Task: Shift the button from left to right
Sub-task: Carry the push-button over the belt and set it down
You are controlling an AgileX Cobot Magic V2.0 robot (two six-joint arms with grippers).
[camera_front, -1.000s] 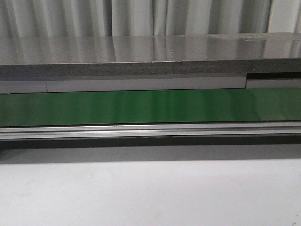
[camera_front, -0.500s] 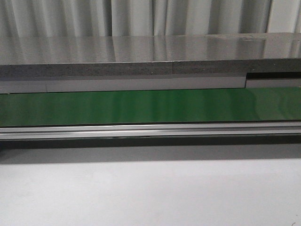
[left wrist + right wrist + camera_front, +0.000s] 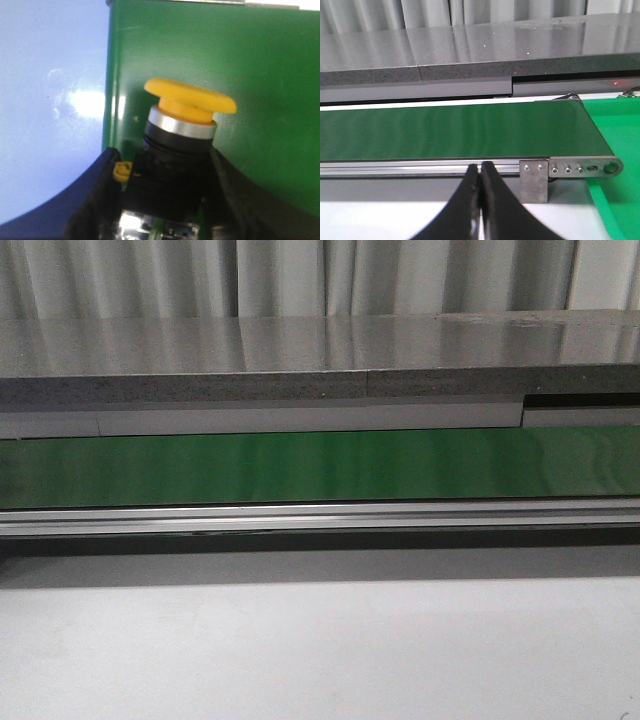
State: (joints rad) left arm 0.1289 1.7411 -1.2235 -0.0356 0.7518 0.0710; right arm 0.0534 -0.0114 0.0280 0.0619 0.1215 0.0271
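An industrial workshop or test cell: green conveyor belt on aluminium rail, curtained backdrop.

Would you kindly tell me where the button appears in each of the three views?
Front: not in it.
Left wrist: button low in the middle, between the left gripper's fingers, over green.
Right wrist: not in it.
Shared landmark: green belt, in front and right wrist views.

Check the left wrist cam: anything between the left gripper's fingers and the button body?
Nothing visible. In the left wrist view the left gripper has its fingers pressed against the button body on both sides, over the green belt.
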